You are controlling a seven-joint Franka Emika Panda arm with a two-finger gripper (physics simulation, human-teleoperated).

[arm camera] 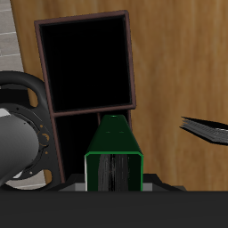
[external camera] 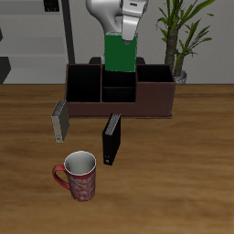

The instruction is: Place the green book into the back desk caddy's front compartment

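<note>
Over the table's back edge, the gripper has its jaws clamped on the green book, held upright above the back desk caddy's divided middle section.

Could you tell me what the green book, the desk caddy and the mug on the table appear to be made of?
These are simulator renders, so all of this is hedged.
The green book: probably a hard card cover, smooth and slightly glossy, around dark grey paper page edges.
The back desk caddy: seemingly wood or board, with matte reddish-brown outer walls and black inner dividers.
The mug: likely glazed ceramic, with a mottled red outside and a pale inside.
</note>
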